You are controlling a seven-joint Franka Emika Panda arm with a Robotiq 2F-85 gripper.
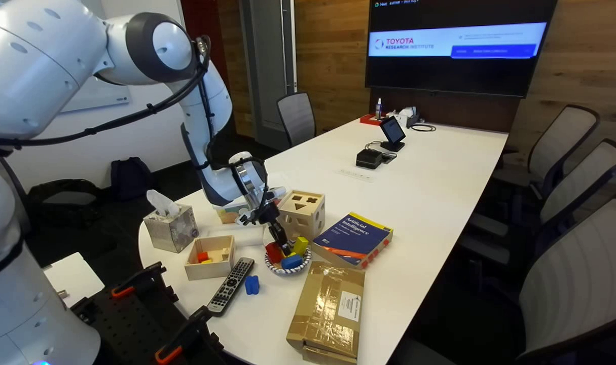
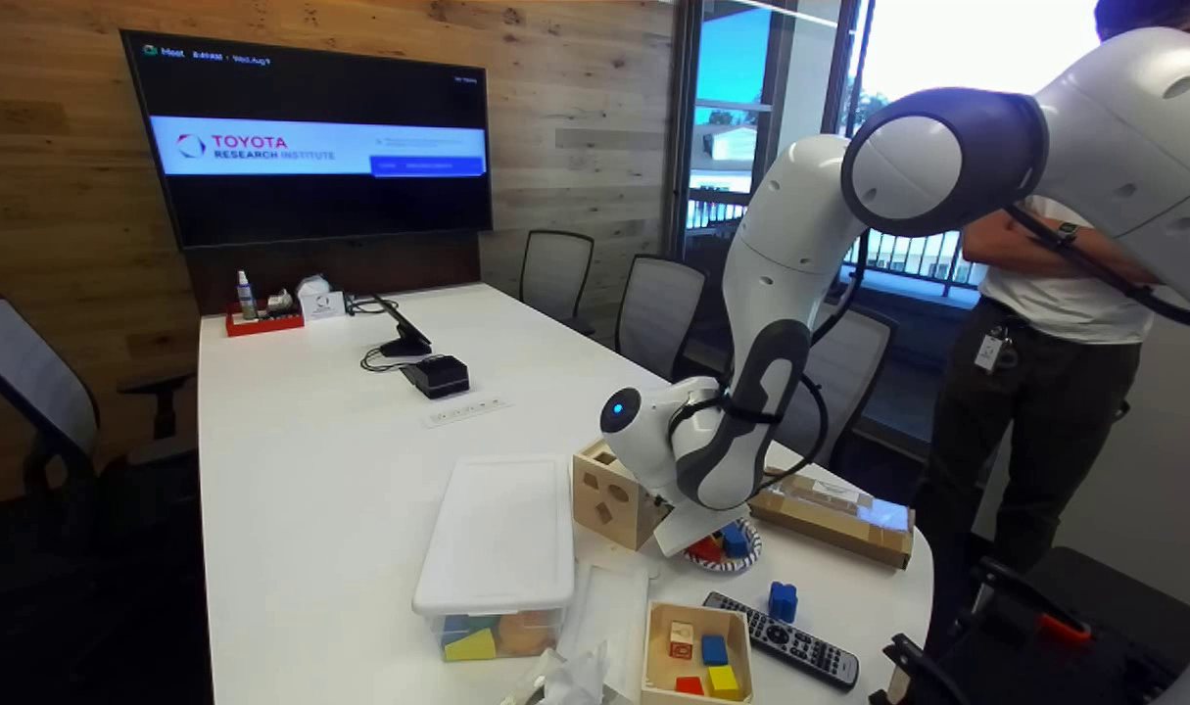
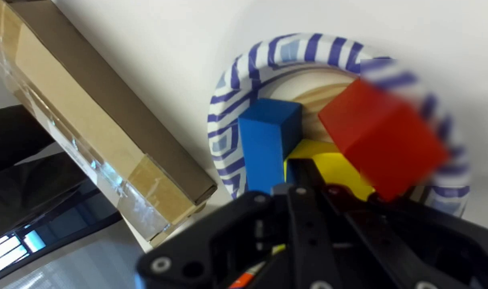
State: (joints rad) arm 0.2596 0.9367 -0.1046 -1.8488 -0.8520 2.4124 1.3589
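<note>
Gripper (image 1: 286, 250), clenched and apparently empty, stands among the blue block (image 3: 264, 150), yellow block (image 3: 340, 170) and red block (image 3: 380, 134) in the striped bowl (image 3: 223, 120) near the rounded end of the bench (image 1: 414, 192), so opening to straddle one squarely would serve best.

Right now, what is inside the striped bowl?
In the bowl: a blue block, a red block and at least one yellow block. The gripper and these blocks hide part of its inside; anything under them cannot be seen.

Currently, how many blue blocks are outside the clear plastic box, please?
3: a long one in the striped bowl, a lobed one beside the dark remote, another in the wooden tray; possibly more hidden.
</note>
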